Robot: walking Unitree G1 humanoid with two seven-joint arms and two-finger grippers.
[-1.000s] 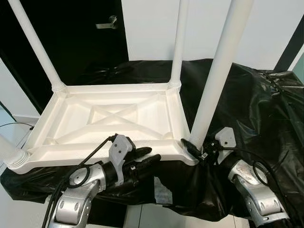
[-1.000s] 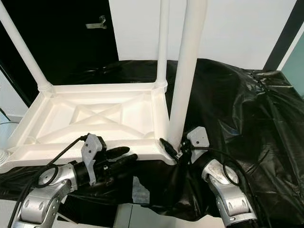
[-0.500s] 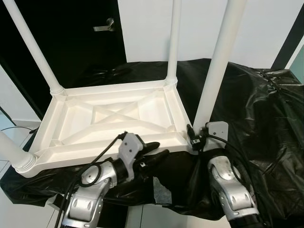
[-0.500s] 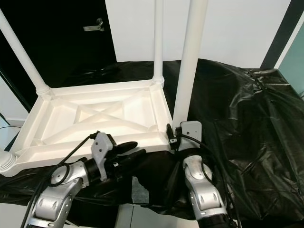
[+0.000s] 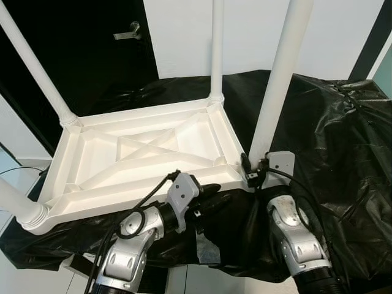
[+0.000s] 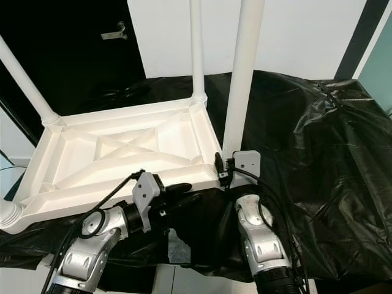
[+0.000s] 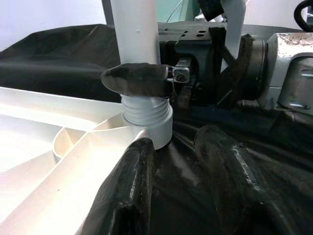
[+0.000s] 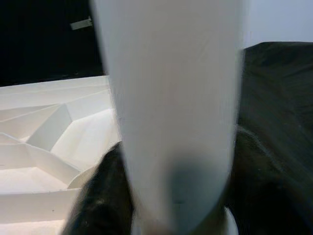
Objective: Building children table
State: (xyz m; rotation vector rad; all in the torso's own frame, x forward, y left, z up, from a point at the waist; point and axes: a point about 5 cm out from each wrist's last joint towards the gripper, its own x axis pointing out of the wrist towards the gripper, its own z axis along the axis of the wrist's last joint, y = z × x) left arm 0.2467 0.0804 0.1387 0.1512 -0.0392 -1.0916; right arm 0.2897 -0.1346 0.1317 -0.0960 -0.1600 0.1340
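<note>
A white plastic children's table [image 5: 147, 156] is lying upside down on a worktop [image 5: 343, 147] draped in black plastic sheeting, its ribbed underside facing up. Its near edge is overhanging the worktop's front edge slightly. Four white legs are standing up from its corners — the far left leg [image 5: 33, 70], the far right leg [image 5: 217, 49], the near right leg [image 5: 278, 76] and the near left leg [image 5: 15, 202].

The right gripper [image 5: 247, 166] is closing its two black fingers around the base of the near right leg, just above the threaded collar where the leg is meeting the corner of the table. In the right wrist view the leg [image 8: 171, 112] is sitting squarely between the dark fingers [image 8: 100, 200], pressed on both sides.

The left gripper [image 5: 211, 196] is reaching along the table's near edge, below the rim and close to the same corner. In the left wrist view its fingers [image 7: 132, 196] are spread apart with black sheeting showing between them, one finger touching the white edge of the table beside the collar [image 7: 146, 115]; it is gripping nothing.

Behind the worktop a dark door [image 5: 92, 43] with a metal handle [image 5: 125, 32] is standing beside a white wall [image 5: 245, 30].
</note>
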